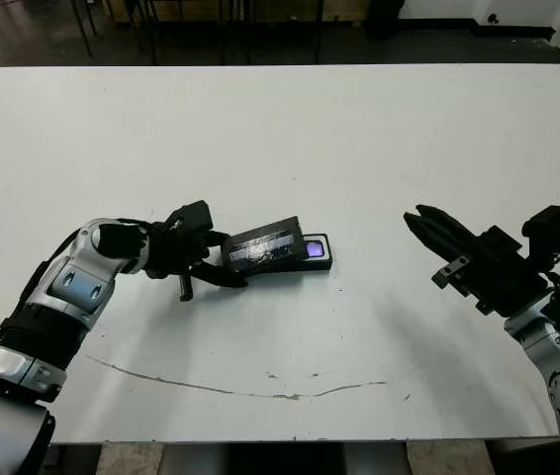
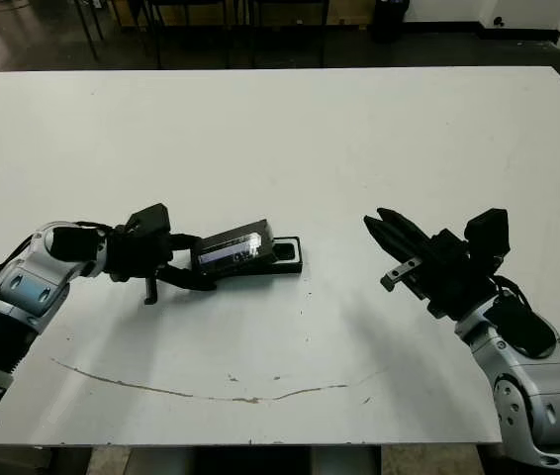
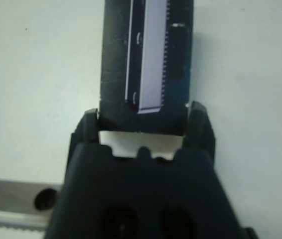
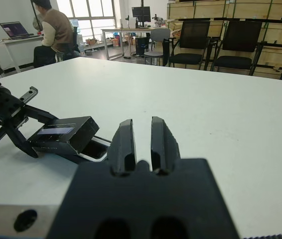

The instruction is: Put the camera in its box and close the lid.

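Left gripper point(image 1: 211, 265) is clamped on one end of the lid point(image 1: 263, 246), holding it tilted over the box point(image 1: 322, 263), which sits mid-table with the camera point(image 1: 315, 248) glinting inside at the uncovered end. Right gripper point(image 1: 420, 222) hangs well apart, its fingers nearly together and holding nothing. To close well, I'd level the lid, line its edges up with the box rim, lower it flat and only then let go, so the box doesn't slide
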Robot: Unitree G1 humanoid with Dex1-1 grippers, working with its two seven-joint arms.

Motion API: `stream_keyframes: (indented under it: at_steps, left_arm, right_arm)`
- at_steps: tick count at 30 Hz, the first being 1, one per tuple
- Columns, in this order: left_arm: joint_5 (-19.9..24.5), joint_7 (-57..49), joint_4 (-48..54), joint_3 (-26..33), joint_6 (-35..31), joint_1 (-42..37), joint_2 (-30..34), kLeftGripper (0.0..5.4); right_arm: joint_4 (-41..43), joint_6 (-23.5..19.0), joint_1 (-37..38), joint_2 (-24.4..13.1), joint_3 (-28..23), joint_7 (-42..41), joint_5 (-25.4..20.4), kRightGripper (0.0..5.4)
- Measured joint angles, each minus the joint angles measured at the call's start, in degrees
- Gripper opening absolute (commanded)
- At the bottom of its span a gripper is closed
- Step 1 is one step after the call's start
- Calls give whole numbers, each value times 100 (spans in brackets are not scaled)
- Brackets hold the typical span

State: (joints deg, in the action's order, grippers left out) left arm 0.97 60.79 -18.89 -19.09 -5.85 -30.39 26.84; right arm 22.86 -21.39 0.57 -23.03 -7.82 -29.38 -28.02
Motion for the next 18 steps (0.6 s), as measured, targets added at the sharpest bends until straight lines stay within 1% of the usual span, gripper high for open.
stream_keyframes:
  at_steps: [8,12,18]
  left_arm:
    - [0,73,28,3,-157,-42,-15,76]
    - [-32,72,-27,0,-332,-138,-65,76]
    - [-113,82,-438,-56,-355,-342,-249,76]
  right_arm:
    - [-71,150,7,10,12,-49,3,0]
    - [-82,152,14,14,25,-37,9,0]
    - [-84,196,27,15,30,-45,16,0]
